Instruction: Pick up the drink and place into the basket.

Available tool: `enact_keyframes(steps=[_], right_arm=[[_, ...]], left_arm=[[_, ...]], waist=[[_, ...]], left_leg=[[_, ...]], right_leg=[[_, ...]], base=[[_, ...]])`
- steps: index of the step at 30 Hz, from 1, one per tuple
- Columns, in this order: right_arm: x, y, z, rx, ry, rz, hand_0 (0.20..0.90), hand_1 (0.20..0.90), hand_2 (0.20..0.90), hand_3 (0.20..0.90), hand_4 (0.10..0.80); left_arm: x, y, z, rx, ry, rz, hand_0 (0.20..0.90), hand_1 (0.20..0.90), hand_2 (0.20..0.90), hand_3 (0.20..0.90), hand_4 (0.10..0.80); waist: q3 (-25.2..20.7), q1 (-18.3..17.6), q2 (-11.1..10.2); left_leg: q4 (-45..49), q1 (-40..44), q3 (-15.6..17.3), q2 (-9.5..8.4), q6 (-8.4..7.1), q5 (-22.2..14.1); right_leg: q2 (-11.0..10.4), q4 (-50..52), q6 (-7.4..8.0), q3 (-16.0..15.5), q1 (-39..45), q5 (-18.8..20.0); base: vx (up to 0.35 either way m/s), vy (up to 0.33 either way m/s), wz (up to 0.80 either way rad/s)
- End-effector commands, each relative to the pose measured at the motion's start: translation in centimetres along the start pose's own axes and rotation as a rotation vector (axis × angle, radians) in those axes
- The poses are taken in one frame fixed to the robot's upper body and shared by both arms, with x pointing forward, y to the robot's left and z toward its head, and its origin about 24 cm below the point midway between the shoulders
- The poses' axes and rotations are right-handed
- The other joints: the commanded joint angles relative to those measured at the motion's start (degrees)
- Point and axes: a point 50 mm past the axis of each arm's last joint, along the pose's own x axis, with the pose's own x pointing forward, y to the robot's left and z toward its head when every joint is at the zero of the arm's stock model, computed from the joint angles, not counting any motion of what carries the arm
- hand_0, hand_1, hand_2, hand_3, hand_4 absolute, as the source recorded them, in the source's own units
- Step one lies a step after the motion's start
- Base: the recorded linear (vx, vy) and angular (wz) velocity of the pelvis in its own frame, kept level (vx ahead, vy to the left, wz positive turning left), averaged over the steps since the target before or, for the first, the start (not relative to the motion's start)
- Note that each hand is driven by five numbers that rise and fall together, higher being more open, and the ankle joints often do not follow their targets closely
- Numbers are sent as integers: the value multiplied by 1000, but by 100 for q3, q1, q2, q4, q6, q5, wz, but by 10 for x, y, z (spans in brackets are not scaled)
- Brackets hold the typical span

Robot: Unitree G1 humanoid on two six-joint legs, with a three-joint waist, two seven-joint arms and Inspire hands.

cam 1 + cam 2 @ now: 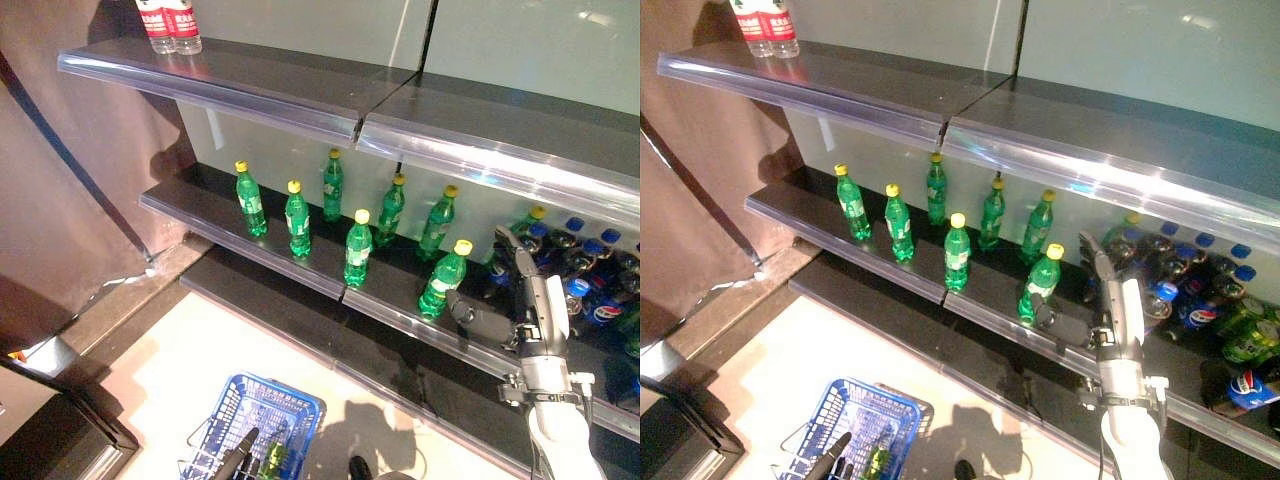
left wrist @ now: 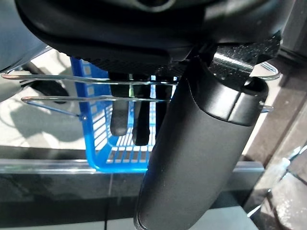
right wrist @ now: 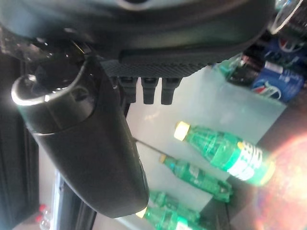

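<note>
We find the green bottle (image 1: 443, 281) upright at the shelf's (image 1: 300, 262) front edge, just beside our right hand (image 1: 520, 300), fingers straight, holding nothing. Left hand (image 2: 129, 115) curls round the basket's (image 1: 262, 418) handle. Judged smooth, rigid; grasp mid-body.

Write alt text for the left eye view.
The right hand reaches with straight fingers onto a dark shelf, beside the nearest of several green bottles with yellow caps; blue-capped cola bottles stand behind it. Below, over the pale floor, a blue basket hangs from the left hand.
</note>
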Motion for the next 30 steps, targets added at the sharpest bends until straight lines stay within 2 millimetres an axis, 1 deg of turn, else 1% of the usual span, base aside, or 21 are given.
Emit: enact_keyframes(steps=[1,7,11,12,14,15,17,18,21,25,26,28,30], right_arm=[[19,-27,30,88,-208,-194,900,900,900,900,800],[11,-26,18,131,-145,-227,900,900,900,900,800],[10,-24,13,136,-110,-229,900,900,900,900,800],[10,-24,10,142,-85,-235,900,900,900,900,800],[7,-22,-2,149,0,-244,900,900,900,900,800],[6,-21,-4,153,12,-244,900,900,900,900,800],[2,-17,-15,198,86,-253,900,900,900,900,800],[1,-16,-16,203,95,-253,900,900,900,900,800],[-1,-9,-25,220,146,-255,900,900,900,900,800],[3,-5,-33,220,194,-287,900,900,900,900,800],[2,-5,-34,220,200,-293,900,900,900,900,800],[2,-5,-43,227,255,-333,900,900,900,900,800],[2,-9,-50,228,288,-371,900,900,900,900,800]], left_arm=[[9,-39,25,29,-81,-208,300,300,300,200,100],[9,-39,26,26,-84,-207,300,300,300,200,100],[9,-41,25,27,-83,-205,300,300,300,200,100],[10,-42,26,26,-84,-203,300,300,300,200,100],[10,-42,27,26,-84,-198,300,300,300,200,100],[10,-42,27,26,-84,-197,300,300,300,200,100],[10,-43,27,24,-86,-194,300,300,300,200,100],[10,-43,27,24,-86,-194,300,300,300,200,100],[10,-44,28,24,-88,-189,300,300,300,200,100],[11,-48,31,30,-92,-186,300,300,300,200,100],[11,-48,31,31,-92,-186,300,300,300,200,100],[12,-50,33,35,-97,-185,300,300,300,200,100],[12,-52,35,42,-96,-193,300,300,300,200,100]], waist=[[-204,68,-21],[-198,23,-24],[-188,20,-23],[-188,23,-26],[-187,24,-35],[-187,25,-36],[-179,38,-48],[-177,39,-50],[-131,100,-55],[-83,173,-59],[-77,180,-60],[-40,238,-55],[12,289,-45]], left_leg=[[319,-150,-781,-407,228,-419],[293,-150,-766,-411,224,-395],[270,-144,-780,-412,222,-379],[267,-146,-781,-409,218,-372],[246,-135,-769,-396,207,-358],[244,-134,-767,-394,205,-355],[235,-136,-763,-386,199,-341],[235,-136,-765,-386,199,-340],[239,-134,-770,-372,198,-330],[243,-137,-784,-356,200,-318],[243,-138,-788,-354,199,-317],[213,-133,-835,-340,195,-287],[190,-127,-884,-330,186,-263]], right_leg=[[142,114,136,-282,182,-111],[155,103,153,-245,160,-78],[152,110,157,-244,151,-71],[149,113,157,-253,149,-71],[143,117,160,-281,150,-68],[141,115,160,-287,151,-68],[133,113,156,-324,153,-70],[132,113,156,-328,153,-71],[99,131,148,-432,172,-89],[68,192,136,-538,189,-135],[64,198,136,-548,191,-141],[50,252,127,-619,207,-181],[37,283,121,-687,224,-209]], base=[[0,0,0],[0,0,0],[0,0,0],[0,0,0],[0,0,0],[0,0,0],[0,0,0],[0,0,0],[31,-29,0],[31,-30,-1],[52,-57,1],[68,-62,1],[64,-54,2]])
